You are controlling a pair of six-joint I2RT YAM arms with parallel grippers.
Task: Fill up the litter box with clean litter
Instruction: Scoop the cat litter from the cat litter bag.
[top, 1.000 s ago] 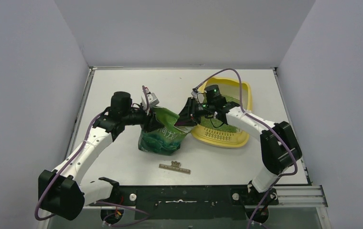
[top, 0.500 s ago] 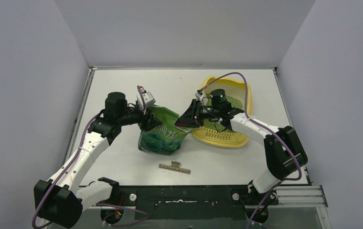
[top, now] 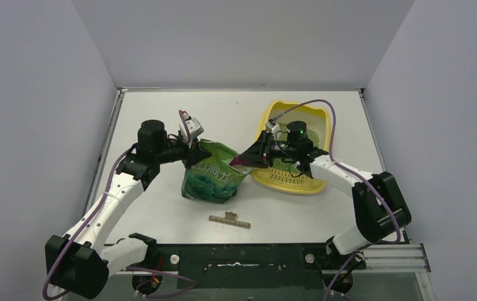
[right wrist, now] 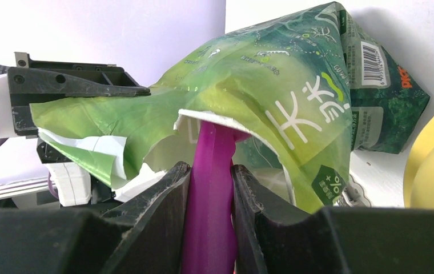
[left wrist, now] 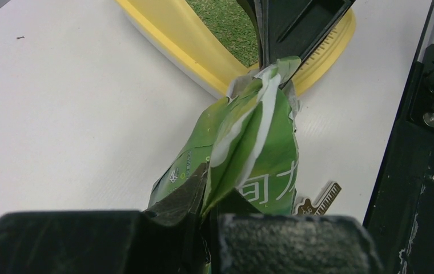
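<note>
- The left gripper (left wrist: pixel 206 200) is pinched tight on the torn top edge of the bag (left wrist: pixel 249 142). Its wrist view cuts the fingers off at the bottom edge, and from above the gripper is seen closed on the bag's edge.
- The bag stands on the counter (top: pixel 160 113) between the two arms, just beside the box, with its mouth pulled open. Its contents are hidden in every view.
- A small strip (top: pixel 230 219) lies on the counter in front of the bag; its markings cannot be made out.
- The scoop (right wrist: pixel 215 142) reaches into the bag's mouth. Its bowl is hidden behind the bag's lip, so only the magenta handle shows, and from above only a sliver of that.
- The right gripper (right wrist: pixel 210 171) is clamped on the scoop's handle, jaws a little apart around it. Its own wrist view shows this most clearly.
- The box (top: pixel 321 119) sits on the counter right of the bag, partly covered from above by the right arm. The right wrist view catches just a yellow corner.
- Litter (left wrist: pixel 226 23) lies inside the box: grainy in the left wrist view, a plain green patch from above. Its depth cannot be told.
</note>
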